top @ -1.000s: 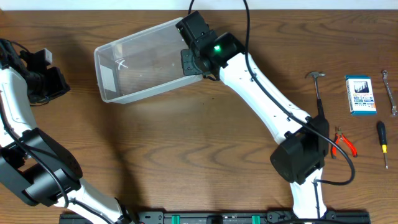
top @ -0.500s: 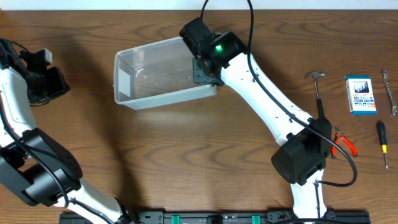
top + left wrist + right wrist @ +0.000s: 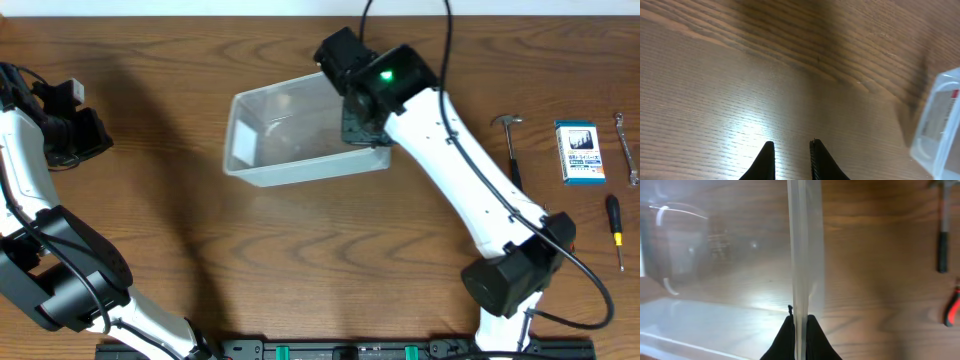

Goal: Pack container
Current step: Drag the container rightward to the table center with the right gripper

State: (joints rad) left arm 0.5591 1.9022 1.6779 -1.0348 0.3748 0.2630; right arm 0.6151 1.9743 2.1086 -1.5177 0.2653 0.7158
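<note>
Right jaws clamp one container (image 3: 300,168) by its rim; left jaws slightly open, empty; one hammer (image 3: 511,145), one box (image 3: 580,152).

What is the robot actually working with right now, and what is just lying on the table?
In the job:
- container, empty
- right gripper, pinching the container's rim

Lying about, untouched (perhaps to be packed later):
- hammer
- blue-and-white box
- wrench
- screwdriver
- pliers
- left gripper, holding nothing

Wooden table (image 3: 300,260). Hammer (image 3: 511,150) at right, blue-and-white box (image 3: 580,152) beside it, wrench (image 3: 626,150) at far edge, screwdriver (image 3: 615,225) below box. Red-handled pliers (image 3: 952,307) near hammer.
</note>
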